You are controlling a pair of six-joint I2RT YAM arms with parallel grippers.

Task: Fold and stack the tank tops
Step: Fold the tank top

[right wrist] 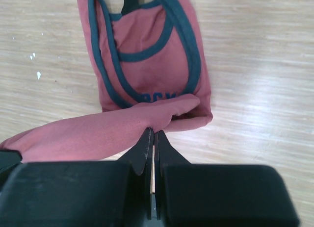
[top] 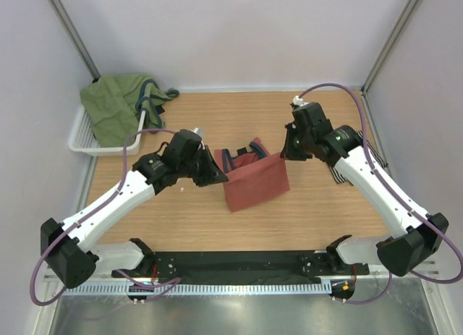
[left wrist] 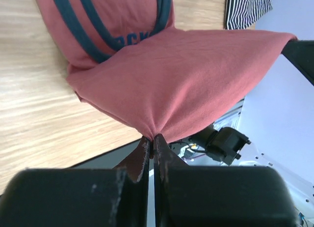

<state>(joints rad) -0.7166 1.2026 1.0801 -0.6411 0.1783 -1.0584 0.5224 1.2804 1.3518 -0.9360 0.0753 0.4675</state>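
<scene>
Salmon-red tank top (top: 255,181): strap end flat on tabletop (top: 217,219), opposite edge raised | left fingers (left wrist: 152,143): pinching one corner | right fingers (right wrist: 151,137): pinching other corner

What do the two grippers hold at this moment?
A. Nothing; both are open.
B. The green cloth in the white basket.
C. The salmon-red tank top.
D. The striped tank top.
C: the left gripper and the right gripper are each shut on an edge of the salmon-red tank top, which is stretched between them; the striped tank top lies apart.
</scene>
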